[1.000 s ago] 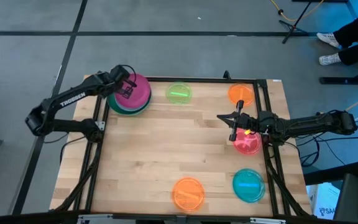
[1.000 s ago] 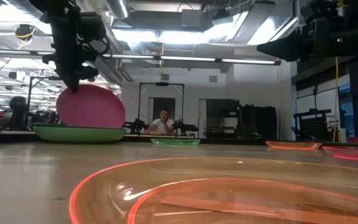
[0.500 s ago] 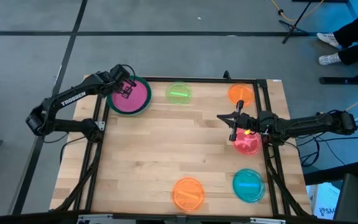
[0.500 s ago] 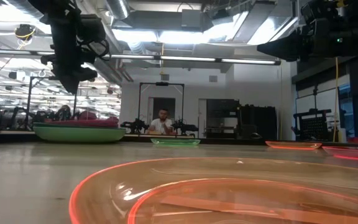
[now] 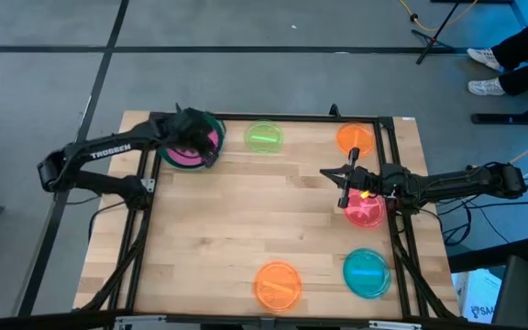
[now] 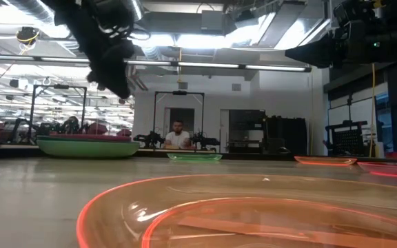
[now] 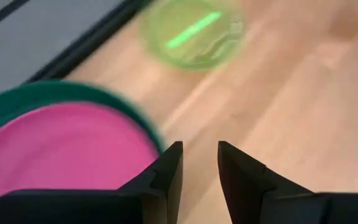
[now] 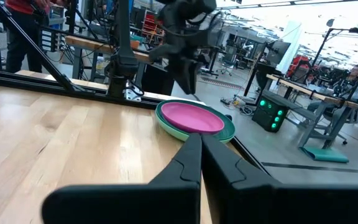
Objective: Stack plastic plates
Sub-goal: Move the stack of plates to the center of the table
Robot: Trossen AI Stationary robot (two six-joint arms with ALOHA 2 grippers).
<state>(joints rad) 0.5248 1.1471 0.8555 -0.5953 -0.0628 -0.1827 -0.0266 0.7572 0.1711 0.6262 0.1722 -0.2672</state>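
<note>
A stack of larger plastic plates (image 5: 187, 155) stands at the table's far left. Its magenta plate (image 7: 67, 149) lies flat on top, on a dark green plate (image 7: 55, 93) and a light green one (image 6: 88, 147). My left gripper (image 7: 201, 168) hovers open over the stack's edge, on the side toward the small lime plate (image 5: 264, 137), and nothing is between its fingers. In the low view my left gripper (image 6: 119, 83) is well above the stack. My right gripper (image 5: 345, 190) waits shut at the right, above the table beside a red-pink plate (image 5: 365, 212).
More small plates lie singly on the wood. An orange one (image 5: 355, 137) is at the far right, a teal one (image 5: 367, 272) at the near right and another orange one (image 5: 278, 284) at the near middle. A black frame rail (image 5: 145, 220) runs along the left side. A person sits beyond the far edge (image 6: 178, 136).
My left gripper held the magenta plate tilted on edge over the stack and has let go of it. The plate has dropped flat onto the dark green plate. The gripper has then swung toward the lime plate and turned. My right arm has kept still.
</note>
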